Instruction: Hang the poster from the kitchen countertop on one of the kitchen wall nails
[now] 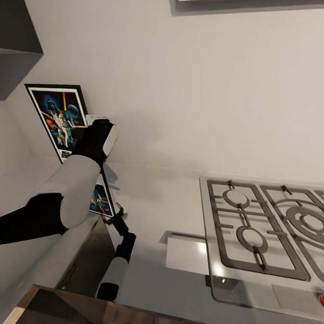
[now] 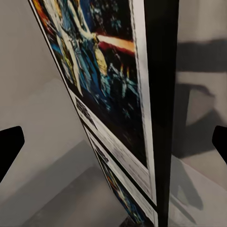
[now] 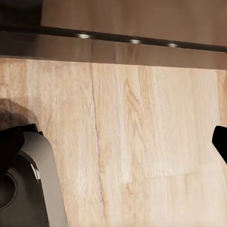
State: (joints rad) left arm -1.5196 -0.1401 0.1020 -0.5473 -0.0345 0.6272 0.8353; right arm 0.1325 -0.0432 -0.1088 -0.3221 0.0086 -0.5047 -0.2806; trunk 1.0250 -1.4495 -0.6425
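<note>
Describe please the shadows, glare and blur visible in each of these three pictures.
Head view: the left gripper throws a soft shadow on the wall beside the poster; bright glare sits near the gas hob. Left wrist view: the poster looks slightly blurred, dark shadows behind. Right wrist view: small light spots above a wooden floor.

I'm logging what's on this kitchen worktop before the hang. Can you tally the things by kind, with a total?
Posters: 1, the poster standing against the wall with the left pincer at its edge
Gas hobs: 1, the steel hob set in the worktop
Total: 2
</note>
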